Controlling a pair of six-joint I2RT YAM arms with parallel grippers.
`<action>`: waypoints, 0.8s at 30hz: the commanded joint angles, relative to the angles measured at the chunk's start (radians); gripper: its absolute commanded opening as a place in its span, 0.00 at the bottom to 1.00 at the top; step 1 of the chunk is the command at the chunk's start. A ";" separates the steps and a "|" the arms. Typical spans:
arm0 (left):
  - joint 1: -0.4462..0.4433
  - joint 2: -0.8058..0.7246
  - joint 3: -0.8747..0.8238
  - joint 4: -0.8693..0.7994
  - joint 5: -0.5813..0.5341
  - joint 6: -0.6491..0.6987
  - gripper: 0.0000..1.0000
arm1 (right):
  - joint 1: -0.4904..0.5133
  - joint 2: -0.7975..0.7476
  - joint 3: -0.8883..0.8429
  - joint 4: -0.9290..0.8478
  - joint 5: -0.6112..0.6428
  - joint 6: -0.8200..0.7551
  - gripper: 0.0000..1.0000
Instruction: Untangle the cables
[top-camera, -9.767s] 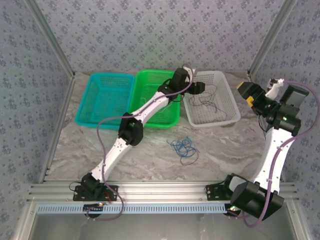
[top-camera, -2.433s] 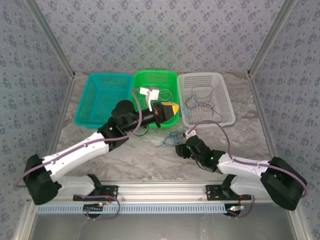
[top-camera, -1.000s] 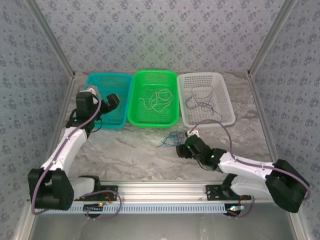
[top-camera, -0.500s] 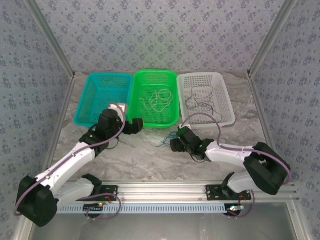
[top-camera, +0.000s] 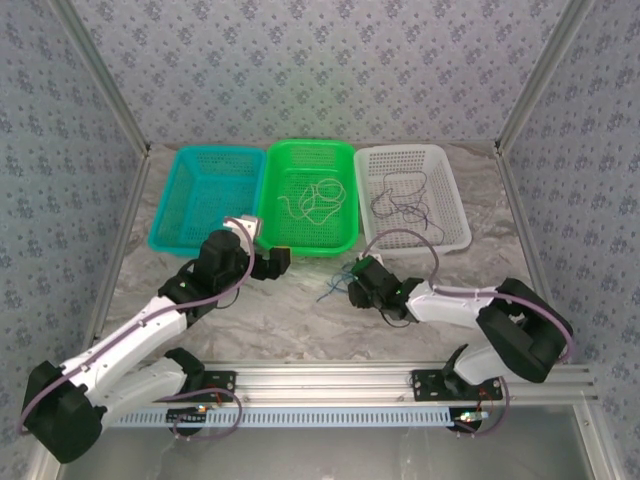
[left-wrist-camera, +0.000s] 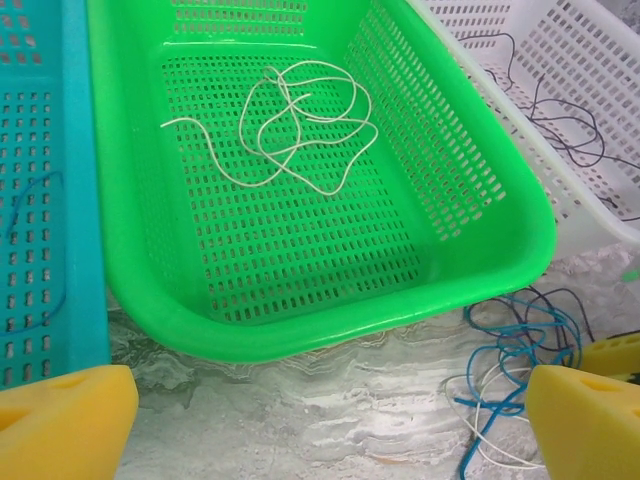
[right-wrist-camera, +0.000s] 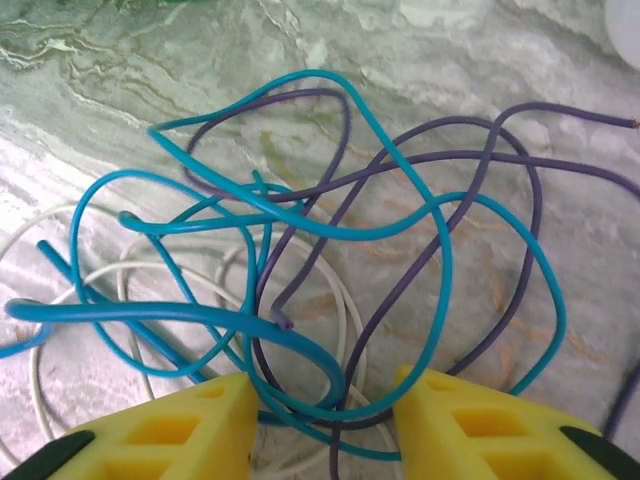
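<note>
Several tangled cables (right-wrist-camera: 300, 215) lie just beside the green basket (left-wrist-camera: 300, 335).

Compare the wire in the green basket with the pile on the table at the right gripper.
The basket wire is one whitish strand in loose loops; the table pile mixes blue, purple and white strands crossing each other. The basket wire lies untouched; the right gripper straddles the table pile's loops. Both are thin and looping.
</note>
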 joint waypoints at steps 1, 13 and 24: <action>-0.004 0.005 0.003 0.013 0.002 0.018 0.99 | 0.025 -0.042 -0.047 -0.132 -0.039 0.037 0.39; -0.057 0.136 0.044 -0.012 0.076 0.062 0.96 | 0.061 -0.330 -0.049 -0.266 0.008 0.016 0.41; -0.156 0.365 0.056 0.089 0.210 -0.001 0.84 | 0.002 -0.479 -0.048 -0.276 0.025 0.000 0.50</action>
